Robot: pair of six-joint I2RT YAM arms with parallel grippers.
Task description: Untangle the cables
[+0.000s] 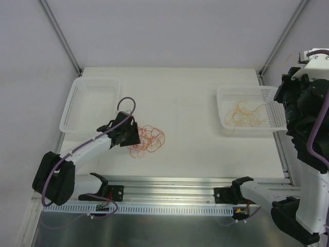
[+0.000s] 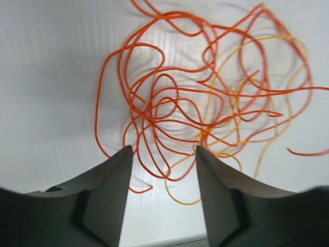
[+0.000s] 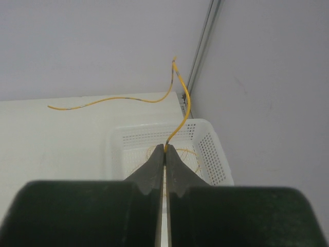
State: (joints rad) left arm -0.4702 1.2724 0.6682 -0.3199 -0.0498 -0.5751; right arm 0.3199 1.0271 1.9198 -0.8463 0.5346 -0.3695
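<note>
A tangle of thin red-orange and yellow-orange cables (image 1: pixel 148 139) lies on the white table, left of centre. My left gripper (image 1: pixel 129 135) sits at its left edge, low over the table. In the left wrist view the tangle (image 2: pixel 205 103) spreads ahead of my open left gripper (image 2: pixel 163 154), with its lowest loops between the fingertips. My right gripper (image 3: pixel 165 148) is raised at the far right, shut on a single yellow cable (image 3: pixel 181 110) that arcs up and away to the left. Below it a white basket (image 3: pixel 213 154) holds several yellow strands (image 1: pixel 247 114).
An empty white basket (image 1: pixel 90 103) stands at the back left. The right basket (image 1: pixel 226 98) sits at the back right by the frame post. An aluminium rail (image 1: pixel 169 185) runs along the near edge. Grey walls enclose the table.
</note>
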